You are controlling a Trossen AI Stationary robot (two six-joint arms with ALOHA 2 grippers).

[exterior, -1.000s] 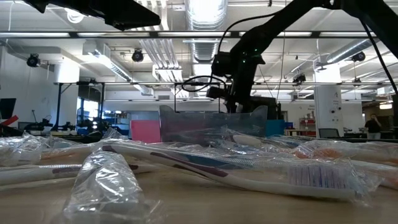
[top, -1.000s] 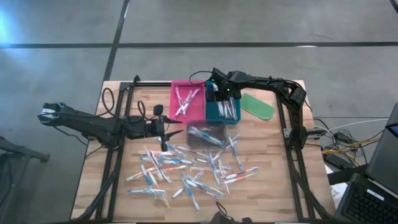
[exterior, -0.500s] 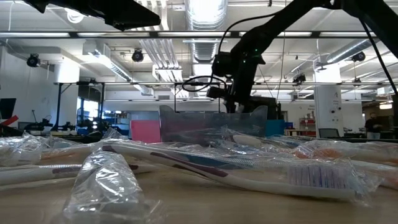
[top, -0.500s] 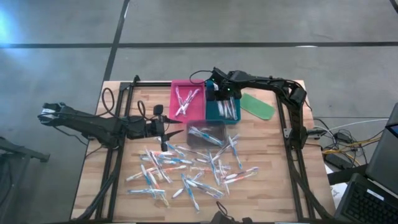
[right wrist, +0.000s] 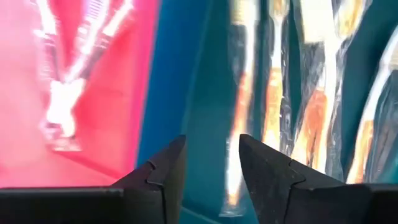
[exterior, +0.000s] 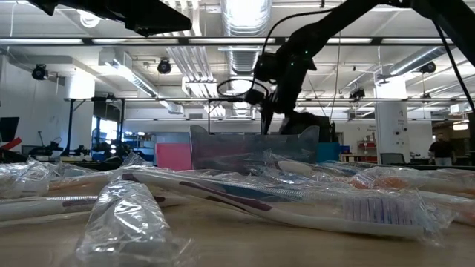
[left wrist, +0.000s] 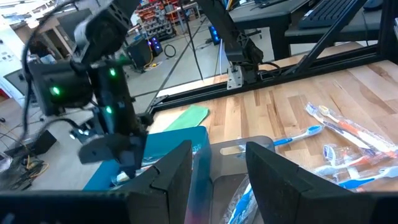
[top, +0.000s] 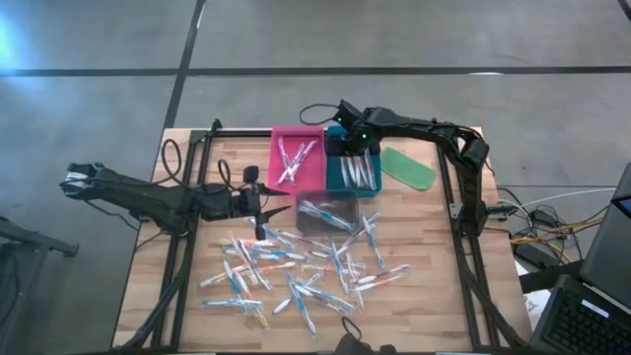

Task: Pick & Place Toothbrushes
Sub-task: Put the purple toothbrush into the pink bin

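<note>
From above, the right gripper hovered over the teal tray, toothbrushes lying below it. Its wrist view showed parted, empty fingers. The left gripper, open and empty, waited beside the clear tray.

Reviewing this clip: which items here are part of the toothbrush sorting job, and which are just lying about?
Part of the job:
- loose toothbrushes scattered on the table
- pink tray, teal tray and clear tray, each holding brushes
- right claw, open and empty above the teal tray
- left claw, open beside the clear tray

Just lying about:
- flat green piece
- cables off the table's right edge
</note>
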